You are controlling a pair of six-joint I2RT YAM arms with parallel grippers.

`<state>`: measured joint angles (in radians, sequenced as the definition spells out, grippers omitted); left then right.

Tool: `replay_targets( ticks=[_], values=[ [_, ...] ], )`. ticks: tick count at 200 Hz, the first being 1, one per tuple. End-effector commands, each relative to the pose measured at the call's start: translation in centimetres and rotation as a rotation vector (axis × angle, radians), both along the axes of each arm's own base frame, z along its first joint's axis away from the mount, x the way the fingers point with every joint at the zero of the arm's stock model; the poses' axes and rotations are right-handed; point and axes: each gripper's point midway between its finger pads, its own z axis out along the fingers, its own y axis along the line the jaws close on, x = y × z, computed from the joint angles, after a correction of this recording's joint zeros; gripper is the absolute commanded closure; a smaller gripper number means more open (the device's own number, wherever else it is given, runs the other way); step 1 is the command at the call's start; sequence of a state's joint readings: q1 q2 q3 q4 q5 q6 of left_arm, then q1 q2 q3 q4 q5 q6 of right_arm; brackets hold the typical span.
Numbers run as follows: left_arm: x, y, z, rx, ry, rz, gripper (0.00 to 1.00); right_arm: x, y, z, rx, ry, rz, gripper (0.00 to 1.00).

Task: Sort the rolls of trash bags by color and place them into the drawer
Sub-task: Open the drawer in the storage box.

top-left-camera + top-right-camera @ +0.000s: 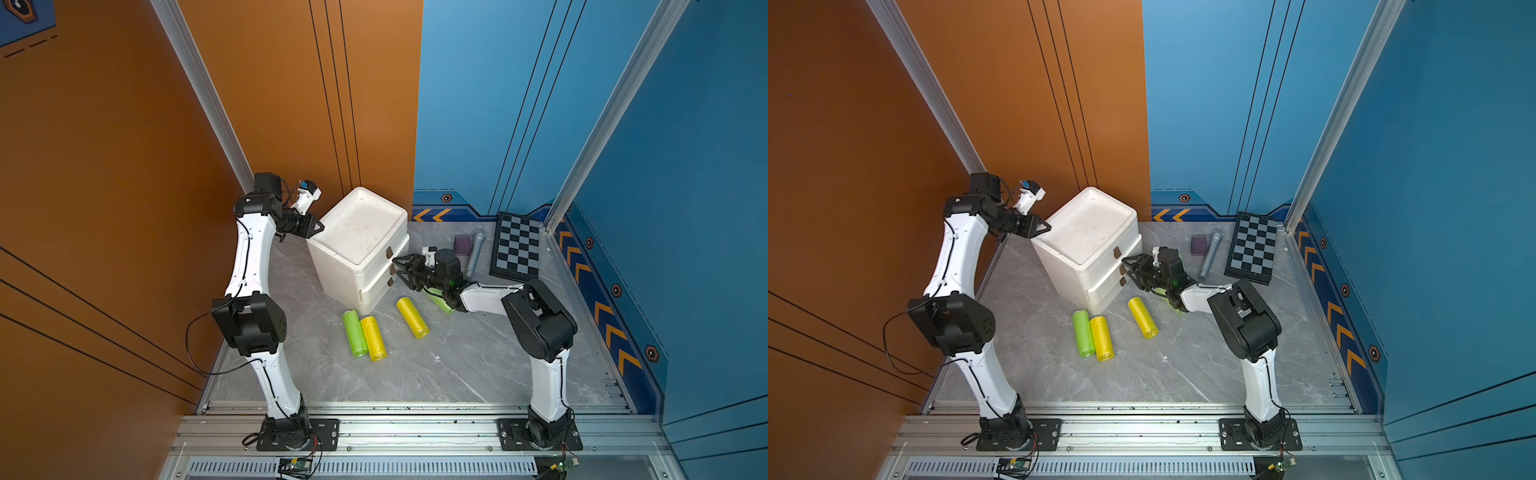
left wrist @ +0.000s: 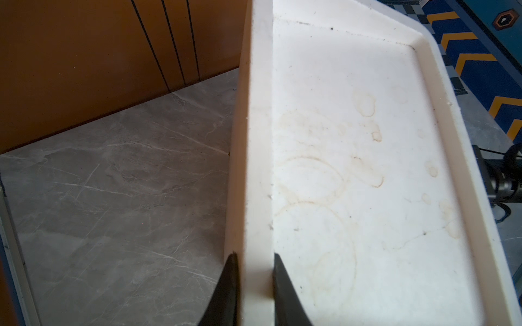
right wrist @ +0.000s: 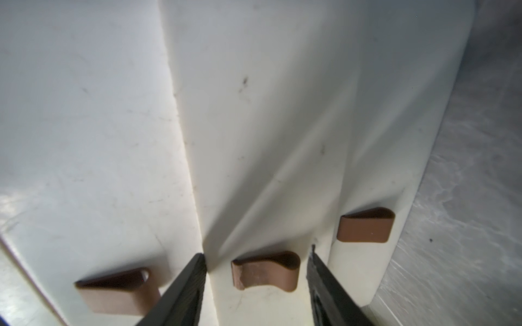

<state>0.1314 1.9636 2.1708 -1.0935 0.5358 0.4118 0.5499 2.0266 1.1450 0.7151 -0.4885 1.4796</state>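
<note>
The white drawer unit (image 1: 332, 266) stands at the back of the table, with three brown handles down its front. My left gripper (image 2: 254, 256) is shut on the unit's top rim (image 2: 258, 169) at its left corner. My right gripper (image 3: 257, 254) is open, with one finger on each side of the middle handle (image 3: 265, 271) and touching nothing. In front of the unit a green roll (image 1: 355, 333) and a yellow roll (image 1: 373, 338) lie side by side. A second yellow roll (image 1: 412, 317) lies to their right. Another green roll (image 1: 439, 301) is mostly hidden under my right arm.
A chessboard (image 1: 518, 246) lies at the back right, with a grey metal tube (image 1: 474, 254) and a small purple cube (image 1: 462, 244) beside it. Orange and blue walls close in the table. A metal rail (image 1: 415, 428) runs along the front.
</note>
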Motion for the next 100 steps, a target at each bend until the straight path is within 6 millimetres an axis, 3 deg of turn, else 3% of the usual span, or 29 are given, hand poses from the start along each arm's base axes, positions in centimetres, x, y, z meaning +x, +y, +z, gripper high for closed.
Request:
replay_targets(
  ticks=[1,39,100],
  values=[
    [-2.2,-3.0,3.1,-0.15,-0.006,-0.067,1.0,-0.3,-0.7,-1.3,0.007,0.016,-0.038,0.41],
    [-2.1,-2.8,3.0,-0.142,-0.005,-0.061,1.0,-1.1,-0.4,-1.7,0.03,0.013,-0.049,0.41],
    [-2.0,-2.8,3.0,-0.141,-0.009,-0.062,1.0,-0.8,0.4,-0.7,0.08,-0.045,-0.066,0.42]
  ],
)
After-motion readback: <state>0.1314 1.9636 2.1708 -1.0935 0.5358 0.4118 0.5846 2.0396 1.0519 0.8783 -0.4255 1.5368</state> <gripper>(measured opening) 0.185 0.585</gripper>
